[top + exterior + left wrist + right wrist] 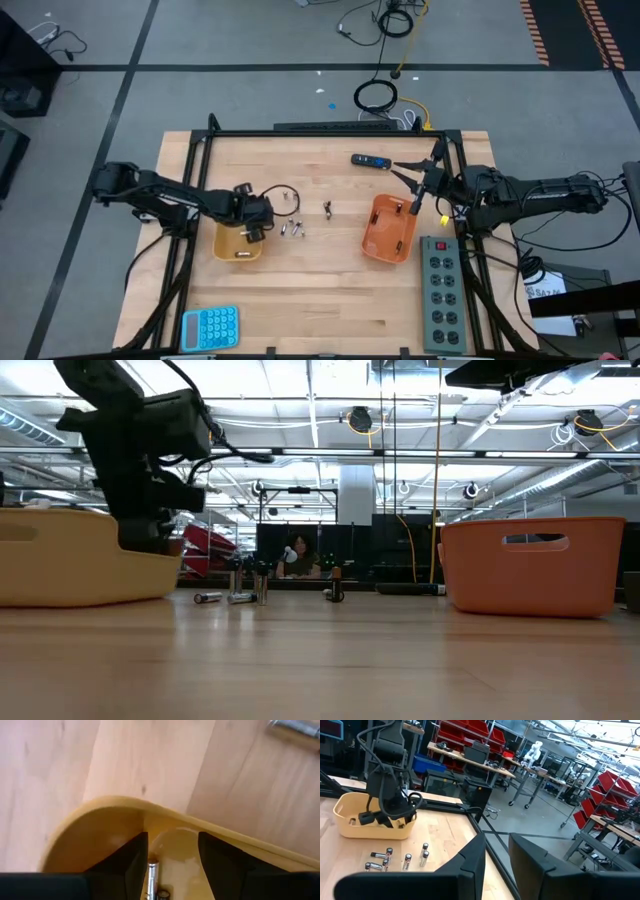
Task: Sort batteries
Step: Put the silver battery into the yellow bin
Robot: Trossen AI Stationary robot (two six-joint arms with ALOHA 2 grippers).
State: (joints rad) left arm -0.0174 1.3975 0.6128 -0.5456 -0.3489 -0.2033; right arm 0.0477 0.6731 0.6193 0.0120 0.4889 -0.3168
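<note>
Wooden tabletop (320, 300), two arms at work on battery sorting. Left gripper (255, 222): positioned over the yellow tray (238, 247), which sits toward the table's left side; the left wrist view shows its two dark fingers (131, 862) spread apart above the tray's inner floor, with one silvery battery (152, 879) lying in the tray just between them, apparently released rather than clamped. Right gripper (422, 182): raised near the far right edge of the table, beyond the orange tray (389, 228), fingers parted and holding nothing, waiting. Loose batteries (292, 228): a small cluster on the bare wood just to the right of the yellow tray, some standing upright and some lying flat as seen in the low view; a further pair of darker cells (328, 209) stands apart nearer the table's middle, between the two trays. Other items: black-and-blue device (370, 160) near the far edge, grey power strip (440, 292) along the right edge, blue calculator (210, 327) at the near left corner. Step in hand, by judgement: depositing a light cell into the yellow tray. Next move likely calls for lifting the left gripper clear of the tray wall and reaching for the nearest cell of the cluster.
</note>
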